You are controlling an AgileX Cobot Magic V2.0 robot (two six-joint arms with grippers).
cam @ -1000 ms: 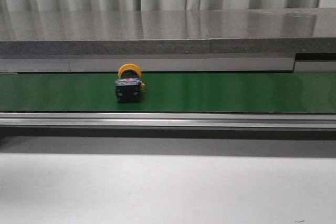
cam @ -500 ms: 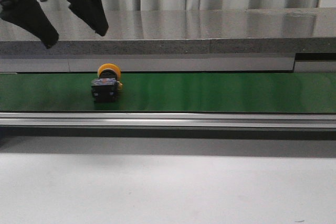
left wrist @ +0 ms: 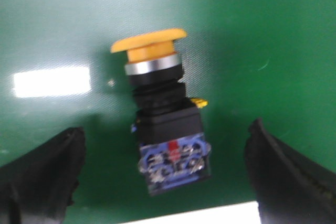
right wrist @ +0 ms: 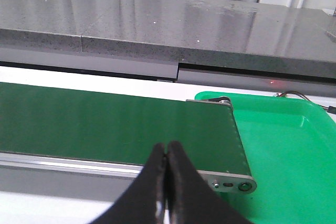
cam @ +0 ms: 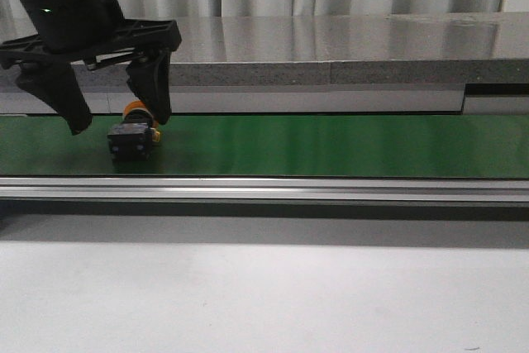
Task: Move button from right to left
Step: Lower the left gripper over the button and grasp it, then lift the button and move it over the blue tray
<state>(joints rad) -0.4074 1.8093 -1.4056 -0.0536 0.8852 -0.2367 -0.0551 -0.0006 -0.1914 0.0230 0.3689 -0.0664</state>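
The button (cam: 132,136) is straddled by the wide-open left gripper (cam: 116,117) on the green belt (cam: 331,145); if closed late, only the cap may be pinched.

The front view looks level and forward across the white table (cam: 264,295) at the green belt (cam: 331,145), with the left gripper (cam: 116,117) at ten o'clock. The left wrist view looks straight down, very close over the button (left wrist: 163,124) on the belt (left wrist: 262,24), sharing that spot with the front view. The right wrist view looks obliquely along the belt's end (right wrist: 105,124), a green tray (right wrist: 283,145) at three o'clock.
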